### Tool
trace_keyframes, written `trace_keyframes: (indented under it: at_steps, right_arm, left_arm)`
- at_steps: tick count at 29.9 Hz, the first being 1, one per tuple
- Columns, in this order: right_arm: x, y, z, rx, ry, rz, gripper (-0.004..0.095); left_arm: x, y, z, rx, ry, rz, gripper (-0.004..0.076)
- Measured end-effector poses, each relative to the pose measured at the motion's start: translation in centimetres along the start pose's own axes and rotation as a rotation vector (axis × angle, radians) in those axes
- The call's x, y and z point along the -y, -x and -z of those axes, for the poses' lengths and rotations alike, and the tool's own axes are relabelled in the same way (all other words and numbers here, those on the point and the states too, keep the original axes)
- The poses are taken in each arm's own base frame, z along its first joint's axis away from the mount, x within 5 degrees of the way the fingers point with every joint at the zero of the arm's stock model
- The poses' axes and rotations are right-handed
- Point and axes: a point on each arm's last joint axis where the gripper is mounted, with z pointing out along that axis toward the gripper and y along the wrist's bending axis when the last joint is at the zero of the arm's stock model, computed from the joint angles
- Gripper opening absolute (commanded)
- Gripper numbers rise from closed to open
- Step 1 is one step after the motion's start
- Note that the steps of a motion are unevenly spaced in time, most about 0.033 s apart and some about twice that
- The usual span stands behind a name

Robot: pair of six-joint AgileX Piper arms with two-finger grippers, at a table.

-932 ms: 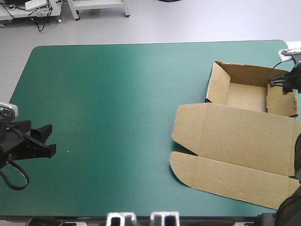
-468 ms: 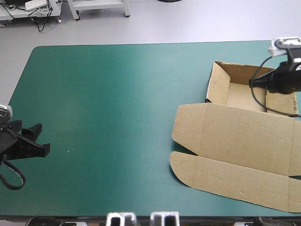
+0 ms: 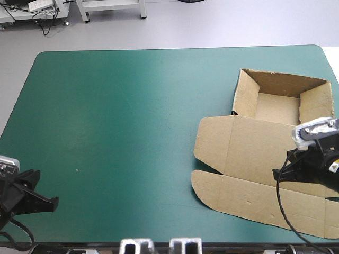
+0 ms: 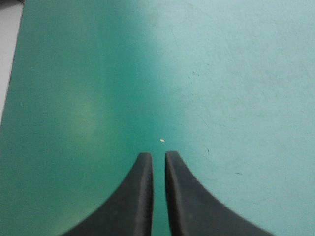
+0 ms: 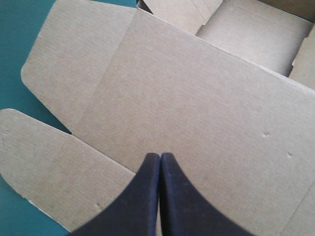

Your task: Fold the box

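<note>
The brown box [image 3: 254, 153] lies at the table's right side. Its tray part [image 3: 275, 108] has walls raised at the far end, and the lid panel with its flaps lies flat toward the front edge. My right gripper [image 3: 276, 174] hovers over the lid's right part with its fingers shut and nothing between them. In the right wrist view the gripper [image 5: 160, 154] points across the lid [image 5: 197, 98] toward the tray [image 5: 251, 39]. My left gripper [image 3: 53, 203] sits near the front left corner, far from the box. It [image 4: 158, 153] is shut over the bare teal-green cover.
A tiny pale speck [image 3: 77, 170] lies on the cover just ahead of the left gripper, seen too in the left wrist view [image 4: 162, 140]. The table's left edge [image 4: 7, 73] runs close beside that gripper. The box's flaps reach nearly to the front right edge.
The right gripper left the tray's far right wall and came toward the front, now above the flat lid. The left gripper drew back toward the front left corner.
</note>
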Motion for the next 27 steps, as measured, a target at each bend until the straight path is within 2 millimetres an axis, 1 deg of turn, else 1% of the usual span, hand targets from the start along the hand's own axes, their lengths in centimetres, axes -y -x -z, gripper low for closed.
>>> trace_keyframes:
  at_steps: [3,8,12,15,17,19,27]
  right_arm:
    - [-0.2,-2.3,-0.3,0.018,-0.039,-0.020,-0.0019]
    - [-0.5,-6.4,-2.5,0.013,-0.062,-0.053,-0.0019]
    - [-0.8,-8.9,-3.8,0.021,-0.071,-0.060,-0.0019]
    - [-1.0,-10.4,-4.5,0.037,-0.075,-0.066,-0.0019]
    - [-1.1,-11.1,-4.7,0.053,-0.078,-0.067,-0.0019]
    - [-1.2,-11.3,-4.6,0.074,-0.081,-0.067,-0.0019]
    - [-1.3,-11.3,-4.2,0.107,-0.084,-0.066,-0.0019]
  left_arm:
    - [0.7,-2.1,-1.1,0.000,-0.038,0.011,-0.0011]
    - [1.9,-5.1,-3.4,-0.009,-0.116,0.039,-0.0011]
    - [2.6,-6.9,-4.8,-0.014,-0.154,0.036,-0.0011]
    - [2.9,-7.8,-5.3,-0.021,-0.177,0.045,-0.0011]
    - [3.1,-8.1,-5.4,-0.011,-0.189,0.032,-0.0011]
    - [3.2,-8.2,-5.3,0.013,-0.195,0.011,-0.0011]
    - [3.5,-8.8,-5.8,0.026,-0.215,0.000,-0.0011]
